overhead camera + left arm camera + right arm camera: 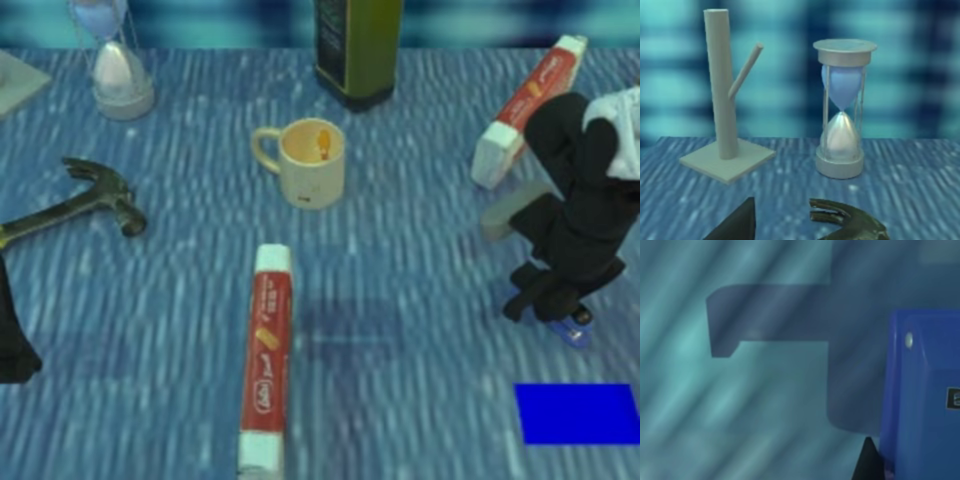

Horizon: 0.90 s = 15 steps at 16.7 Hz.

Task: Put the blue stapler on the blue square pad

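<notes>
The blue stapler [574, 326] sits at the table's right side, mostly under my right gripper [545, 300], which is shut on it; only its lower end sticks out. In the right wrist view the blue stapler [922, 400] fills one side, with one dark fingertip [867, 462] against its edge and its shadow on the tabletop beside it. The blue square pad [578, 413] lies flat at the front right, a short way in front of the stapler and bare. My left gripper [18, 350] is parked at the left edge, open, with one finger [742, 220] showing in its wrist view.
A hammer [85, 205] lies at the left, an hourglass [118, 60] and a grey stand [722, 100] at the back left. A cream mug [310, 160] and a green bottle [358, 50] stand mid-back. One red-and-white tube [267, 360] lies front centre, another [525, 105] at the back right.
</notes>
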Motion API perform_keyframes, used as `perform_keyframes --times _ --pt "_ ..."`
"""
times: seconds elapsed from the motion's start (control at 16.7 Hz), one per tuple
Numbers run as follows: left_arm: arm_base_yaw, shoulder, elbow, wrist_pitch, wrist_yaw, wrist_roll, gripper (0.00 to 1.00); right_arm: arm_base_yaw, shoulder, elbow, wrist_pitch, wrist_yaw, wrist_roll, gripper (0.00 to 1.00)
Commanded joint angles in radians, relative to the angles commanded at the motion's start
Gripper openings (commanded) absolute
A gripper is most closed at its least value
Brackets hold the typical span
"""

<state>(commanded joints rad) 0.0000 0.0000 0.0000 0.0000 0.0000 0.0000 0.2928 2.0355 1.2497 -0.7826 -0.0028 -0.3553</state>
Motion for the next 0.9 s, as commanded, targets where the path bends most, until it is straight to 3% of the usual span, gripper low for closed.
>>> perform_keyframes --times 0.48,0.9 --pt "0.000 0.000 0.000 0.000 0.000 0.000 1.00 0.003 -0.127 0.177 -0.312 0.000 -0.002 0.00" --pt "0.000 0.000 0.000 0.000 0.000 0.000 1.00 0.002 -0.138 0.179 -0.325 -0.001 -0.014 0.00"
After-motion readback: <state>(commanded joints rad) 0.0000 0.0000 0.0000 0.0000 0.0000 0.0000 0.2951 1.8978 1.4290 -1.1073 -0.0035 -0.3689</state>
